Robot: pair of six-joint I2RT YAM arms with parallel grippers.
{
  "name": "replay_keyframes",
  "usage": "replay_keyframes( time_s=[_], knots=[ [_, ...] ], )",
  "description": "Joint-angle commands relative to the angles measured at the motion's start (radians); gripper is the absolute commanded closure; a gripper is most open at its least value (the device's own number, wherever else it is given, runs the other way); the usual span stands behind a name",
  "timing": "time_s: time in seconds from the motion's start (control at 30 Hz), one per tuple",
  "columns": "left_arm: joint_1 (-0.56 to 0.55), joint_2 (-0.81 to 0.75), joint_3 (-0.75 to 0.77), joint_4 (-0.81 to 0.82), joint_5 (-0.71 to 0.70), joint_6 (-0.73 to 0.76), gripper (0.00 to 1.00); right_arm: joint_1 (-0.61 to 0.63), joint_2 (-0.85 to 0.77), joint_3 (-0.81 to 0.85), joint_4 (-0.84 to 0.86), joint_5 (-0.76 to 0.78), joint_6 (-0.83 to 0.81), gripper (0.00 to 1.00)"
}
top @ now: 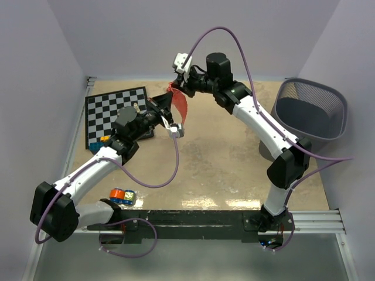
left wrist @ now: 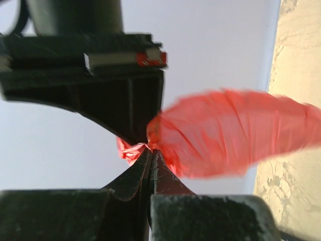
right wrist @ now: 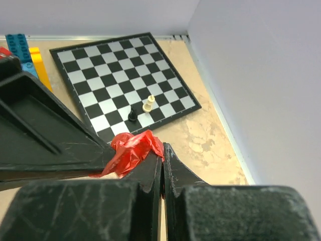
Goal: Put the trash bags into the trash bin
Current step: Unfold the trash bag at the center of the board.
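Holding the trash bag (top: 177, 105) up off the surface (top: 222, 164) with both arms at once, lol. Had the left fingers (left wrist: 134, 175) pressed together on one scrunched end of the red film, and the right fingers (right wrist: 150, 170) pinched shut on another bit of it, tips right up against the other arm's. Looked limp and crinkly, hanging between the two grips above the far-left part of the surface, just beside the right edge of the chessboard (top: 114, 114). Left the trash bin (top: 338, 99) standing by the far-right corner, well apart from all that, with nothing red showing inside as far as could be seen. So, pickup: done, judging by the lift. Carrying across to the right, getting it over the rim and letting go: not done yet. Would've called that under halfway. Only spotted the one bag, so couldn't say anything about others. Couldn't tell either whether opened out or just a wad, too blurry up close.
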Motion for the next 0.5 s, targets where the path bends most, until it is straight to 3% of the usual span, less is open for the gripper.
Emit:
replay_keyframes(
  time_s=[0.0,0.23,0.47],
  knots=[
    [-0.005,-0.009,0.059,0.041,0.036,-0.009,1.0,0.013,0.013,-0.022,0.028,0.016,-0.011,1.0],
    [0.029,0.071,0.041,0.092,-0.053,-0.026,1.0,0.026,-0.075,-0.008,-0.043,-0.151,-0.029,1.0],
    [0.032,0.029,-0.022,0.029,-0.058,-0.015,1.0,-0.009,-0.075,0.037,-0.018,-0.102,-0.017,1.0]
  ],
)
